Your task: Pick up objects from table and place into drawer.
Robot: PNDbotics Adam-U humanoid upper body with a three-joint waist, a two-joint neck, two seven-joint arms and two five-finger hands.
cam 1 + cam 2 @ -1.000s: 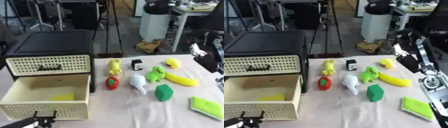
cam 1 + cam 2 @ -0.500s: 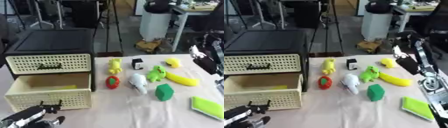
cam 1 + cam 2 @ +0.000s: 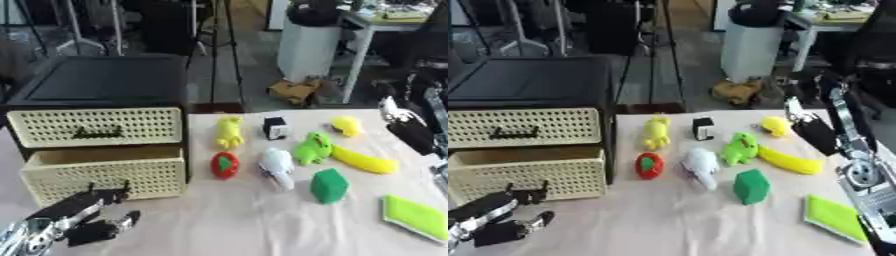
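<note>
The beige lattice lower drawer (image 3: 105,172) of the black cabinet (image 3: 96,85) stands out only slightly, its inside hidden. My left hand (image 3: 83,220) is at the lower left, open, with straight fingers up against the drawer front. On the table lie a yellow toy (image 3: 229,132), a black-and-white cube (image 3: 275,128), a small yellow thing (image 3: 346,126), a green frog toy (image 3: 311,148), a banana (image 3: 362,160), a red fruit (image 3: 224,165), a white toy (image 3: 277,167), a green block (image 3: 329,185) and a lime flat pad (image 3: 416,217). My right hand (image 3: 814,131) hangs open at the right, above the banana, holding nothing.
The upper drawer (image 3: 96,126) is shut. Past the table's far edge stand a white bin (image 3: 308,47), a tripod and a desk. My right arm's silver joint (image 3: 859,175) sits at the right edge near the lime pad.
The lower drawer has gone from wide open to nearly shut. My left hand has moved level from the bottom edge and followed the drawer front inward. The toys and my right hand stayed put.
</note>
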